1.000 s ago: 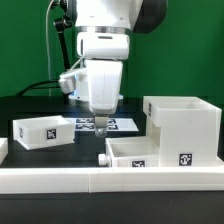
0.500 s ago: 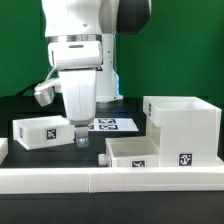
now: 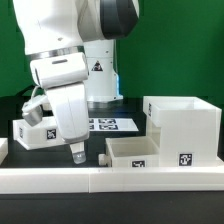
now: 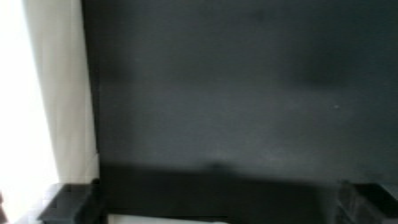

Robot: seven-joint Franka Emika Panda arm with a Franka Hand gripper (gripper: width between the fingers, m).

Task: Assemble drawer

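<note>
The drawer lies in three white tagged parts. The large box housing (image 3: 185, 125) stands at the exterior view's right. One knobbed tray (image 3: 135, 152) lies to the left of it, its knob (image 3: 103, 158) pointing to the exterior view's left. The second tray (image 3: 28, 132) lies at the exterior view's left, partly hidden behind my arm. My gripper (image 3: 77, 153) hangs low over the dark table between the two trays, just in front of the left one. In the wrist view the gripper (image 4: 217, 205) is open and empty, with its fingers (image 4: 63, 205) wide apart over bare table.
A low white rail (image 3: 100, 180) runs along the table's front edge, close below my gripper. The marker board (image 3: 110, 125) lies flat at mid-table behind the trays. A white edge (image 4: 39, 90) fills one side of the wrist view; I cannot tell which part it is.
My arm has swung from over the marker board toward the exterior view's left and forward, and has come lower. The drawer parts have not moved.
</note>
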